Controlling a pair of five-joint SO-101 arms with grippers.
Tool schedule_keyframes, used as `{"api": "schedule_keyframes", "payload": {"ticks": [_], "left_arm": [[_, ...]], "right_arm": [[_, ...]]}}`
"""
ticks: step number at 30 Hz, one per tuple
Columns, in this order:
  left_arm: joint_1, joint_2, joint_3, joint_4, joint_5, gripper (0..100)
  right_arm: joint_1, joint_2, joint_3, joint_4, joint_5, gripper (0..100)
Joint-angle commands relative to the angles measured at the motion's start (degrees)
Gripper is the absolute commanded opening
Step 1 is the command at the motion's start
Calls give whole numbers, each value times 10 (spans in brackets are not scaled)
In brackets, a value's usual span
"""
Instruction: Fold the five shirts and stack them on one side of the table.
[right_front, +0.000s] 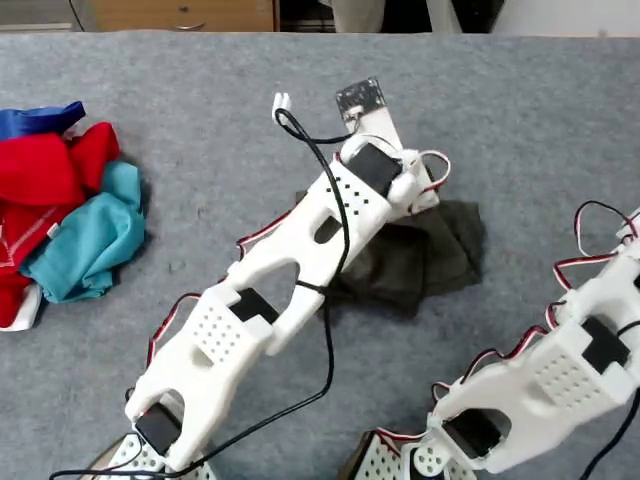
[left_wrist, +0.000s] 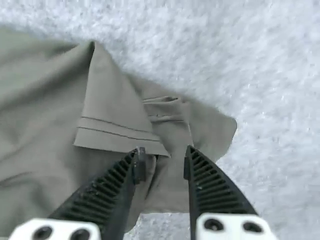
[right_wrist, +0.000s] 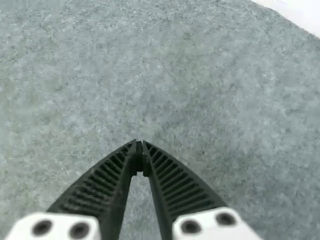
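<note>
- Olive shirt (right_front: 440, 250) lies bunched near the middle of the grey worktop (right_front: 560, 120), and part of it is hidden under my left arm (right_front: 330, 215), which stretches over it from the near edge.
- From the left wrist camera I see the same olive shirt (left_wrist: 55, 100) with one flap turned over. A stitched hem (left_wrist: 115, 132) runs across that flap, and a loose corner spills onto bare worktop (left_wrist: 260, 60).
- My left pincer (left_wrist: 162, 160) stands open by a moderate gap, with nothing between its fingers. It hangs over the shirt's edge, just beside the hem, and I cannot tell whether the tips touch the cloth.
- My right pincer (right_wrist: 140, 152) is closed tip to tip and has hold of nothing, with bare grey worktop (right_wrist: 200, 75) under it.
- My right arm (right_front: 560, 370) sits at the near right of the worktop, apart from the olive shirt.
- Over at the far left edge, four more garments lie heaped together unfolded: a red shirt (right_front: 40, 170), a teal shirt (right_front: 90, 240) against it on the nearer side, a blue shirt (right_front: 35, 118) on the far side, and a white one showing under the red at the near side.
- That heap is well apart from the olive shirt, with open worktop between them.
</note>
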Motion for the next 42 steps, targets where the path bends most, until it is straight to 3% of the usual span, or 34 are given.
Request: {"api": "schedule_keyframes", "payload": {"ticks": [1,4,8,27,36,42], "left_arm": [[23,6,-26,4,18,140],[43,17,-25,5,18,143],[57,19,-26,23,31,235],[17,100,-27,-33,42,219],[16,116,-26,-110,40,42],[16,120,-67,-97,39,19]], "right_arm": [[10,7,-55,29,-5,5],[10,19,-83,62,-5,5],[14,30,-104,82,-5,5],[12,29,-103,82,-5,5],[11,29,-102,82,-5,5],[10,29,-102,82,-5,5]]}}
